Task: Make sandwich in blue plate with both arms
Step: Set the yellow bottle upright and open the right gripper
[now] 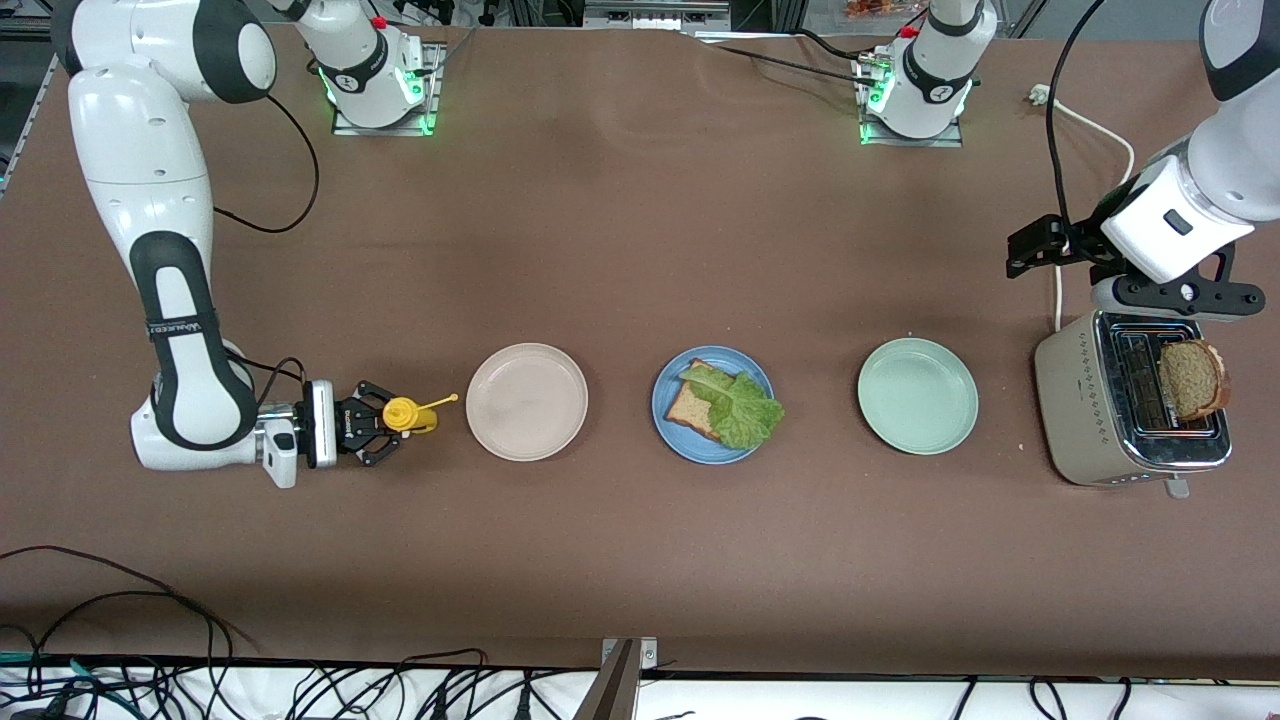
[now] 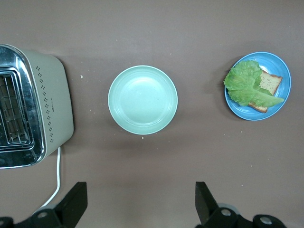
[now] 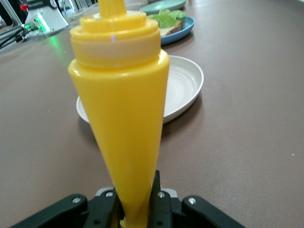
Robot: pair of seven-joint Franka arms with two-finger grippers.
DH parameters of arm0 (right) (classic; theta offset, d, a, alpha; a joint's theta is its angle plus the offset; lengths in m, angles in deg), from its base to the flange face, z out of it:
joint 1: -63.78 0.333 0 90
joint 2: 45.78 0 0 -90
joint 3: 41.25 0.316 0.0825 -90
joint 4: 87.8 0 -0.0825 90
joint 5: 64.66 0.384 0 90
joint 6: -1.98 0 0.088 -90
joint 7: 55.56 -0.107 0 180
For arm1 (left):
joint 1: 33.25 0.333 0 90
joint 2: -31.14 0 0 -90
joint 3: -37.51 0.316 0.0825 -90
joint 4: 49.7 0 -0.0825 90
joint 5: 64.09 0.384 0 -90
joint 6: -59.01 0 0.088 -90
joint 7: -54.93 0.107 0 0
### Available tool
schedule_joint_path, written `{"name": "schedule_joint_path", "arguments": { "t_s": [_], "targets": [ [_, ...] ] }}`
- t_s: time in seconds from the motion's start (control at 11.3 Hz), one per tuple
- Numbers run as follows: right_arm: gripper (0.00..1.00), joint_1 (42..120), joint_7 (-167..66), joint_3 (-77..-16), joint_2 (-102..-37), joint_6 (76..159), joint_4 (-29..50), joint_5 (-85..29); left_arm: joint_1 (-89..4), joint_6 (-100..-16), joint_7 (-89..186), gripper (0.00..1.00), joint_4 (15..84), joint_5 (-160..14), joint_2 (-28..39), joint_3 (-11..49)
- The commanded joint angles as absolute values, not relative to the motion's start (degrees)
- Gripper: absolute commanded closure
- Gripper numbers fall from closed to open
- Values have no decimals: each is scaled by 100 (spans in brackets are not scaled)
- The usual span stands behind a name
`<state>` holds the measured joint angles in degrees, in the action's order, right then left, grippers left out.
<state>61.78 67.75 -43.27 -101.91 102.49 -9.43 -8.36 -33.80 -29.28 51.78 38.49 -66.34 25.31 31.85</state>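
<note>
Two white arms work over the brown counter (image 1: pixel 640 560). Right gripper (image 1: pixel 385 420) clamps a yellow squeeze bottle (image 1: pixel 405 415), nozzle pointing toward the beige-white plate (image 1: pixel 527 402). Left gripper (image 2: pixel 140 204), fingers spread wide and empty, hangs near the beige toaster (image 1: pixel 1085 420); only the front view shows toast (image 1: pixel 1192 378) in its slot. Centred, the round blue plate (image 1: pixel 668 425) carries brown bread (image 1: pixel 692 408) under ruffled lettuce (image 1: pixel 745 410). A mint-green plate (image 1: pixel 918 396) lies between it and the toaster.

You've got three plates (image 1: pixel 527 401) in a row, bread (image 1: pixel 693 410) and lettuce (image 1: pixel 742 408) on the middle one (image 1: pixel 668 400), toaster (image 1: pixel 1090 400) at the left arm's end.
</note>
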Motion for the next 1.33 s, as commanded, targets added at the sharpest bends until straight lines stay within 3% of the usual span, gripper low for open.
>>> {"name": "schedule_joint_path", "arguments": {
  "t_s": [0.0,0.09,0.18,0.27,0.35,0.44,1.24],
  "targets": [
    [100,6097,6942,-4221,-10194,10261,-896,-630,-3368,-2879,5115,0,3766,-6506,2542,3206],
    [99,6097,6933,-4221,-10203,10270,-896,-630,-3368,-2879,5115,0,3766,-6453,2542,3206],
    [84,6088,6907,-4221,-10203,10261,-896,-630,-3377,-2888,5115,0,3766,-6375,2542,3198],
    [58,6088,6906,-4221,-10212,10270,-896,-630,-3377,-2905,5115,0,3766,-6356,2534,3198],
    [25,6079,6924,-4239,-10212,10270,-905,-621,-3377,-2905,5115,0,3757,-6356,2534,3198],
    [0,6071,6950,-4239,-10221,10261,-905,-612,-3377,-2914,5107,0,3757,-6356,2542,3198],
    [0,6035,7302,-4651,-10186,10226,-984,-928,-3316,-2932,5098,0,3555,-6365,2542,3277]
  ]
}}
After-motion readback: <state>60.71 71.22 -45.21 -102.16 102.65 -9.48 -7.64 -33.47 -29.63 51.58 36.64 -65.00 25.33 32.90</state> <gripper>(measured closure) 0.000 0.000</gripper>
